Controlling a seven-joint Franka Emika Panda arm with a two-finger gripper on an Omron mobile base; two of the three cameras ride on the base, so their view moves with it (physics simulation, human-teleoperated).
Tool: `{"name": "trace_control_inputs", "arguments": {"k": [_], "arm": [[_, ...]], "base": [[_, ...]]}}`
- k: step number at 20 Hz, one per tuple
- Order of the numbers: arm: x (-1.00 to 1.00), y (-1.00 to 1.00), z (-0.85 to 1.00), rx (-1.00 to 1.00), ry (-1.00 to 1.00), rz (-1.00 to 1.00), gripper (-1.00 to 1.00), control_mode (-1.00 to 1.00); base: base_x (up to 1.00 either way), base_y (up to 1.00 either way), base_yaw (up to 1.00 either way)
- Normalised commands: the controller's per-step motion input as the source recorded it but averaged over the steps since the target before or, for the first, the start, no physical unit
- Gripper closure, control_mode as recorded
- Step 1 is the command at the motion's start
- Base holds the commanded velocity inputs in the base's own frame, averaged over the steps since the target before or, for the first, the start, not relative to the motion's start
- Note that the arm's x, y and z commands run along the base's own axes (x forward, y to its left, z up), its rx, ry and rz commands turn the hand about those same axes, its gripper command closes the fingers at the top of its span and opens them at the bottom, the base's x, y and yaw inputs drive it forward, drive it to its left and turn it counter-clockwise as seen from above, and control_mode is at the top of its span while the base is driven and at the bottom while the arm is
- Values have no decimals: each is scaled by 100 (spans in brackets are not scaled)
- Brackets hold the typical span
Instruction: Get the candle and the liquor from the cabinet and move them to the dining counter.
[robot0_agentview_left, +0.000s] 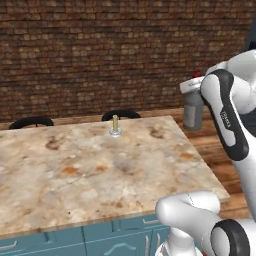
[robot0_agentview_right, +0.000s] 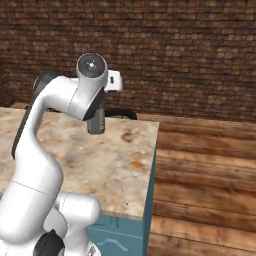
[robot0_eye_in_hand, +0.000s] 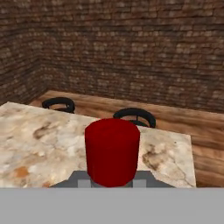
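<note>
Pincer closed on the bottle above the counter's corner

The gripper (robot0_agentview_left: 194, 82) clamped the smooth grey-brown glass liquor (robot0_agentview_left: 193, 112), its cylindrical red cap close up in the hand view. The stubby yellow candle (robot0_agentview_left: 115, 125) stood on the marbled dining counter (robot0_agentview_left: 75, 170), near round black stools (robot0_agentview_left: 121, 114).

The dining counter (robot0_agentview_left: 75, 170) lies broad and bare, open to a gripper from above, save for the candle (robot0_agentview_left: 115, 125) standing near its far edge, with two black stools (robot0_eye_in_hand: 134, 116) just beyond that edge.
</note>
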Motion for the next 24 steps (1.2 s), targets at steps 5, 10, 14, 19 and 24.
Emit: {"name": "trace_control_inputs", "arguments": {"k": [5,10,14,19,24], "arm": [[100,0,-88,1,20,27,100,-100],[100,1,-70,1,22,25,100,-100],[87,0,-21,0,10,21,100,-100],[67,1,0,0,3,8,100,-100],[71,5,-11,2,2,9,100,-100]], "base": [[0,0,0],[0,0,0],[0,0,0],[0,0,0],[0,0,0]]}}
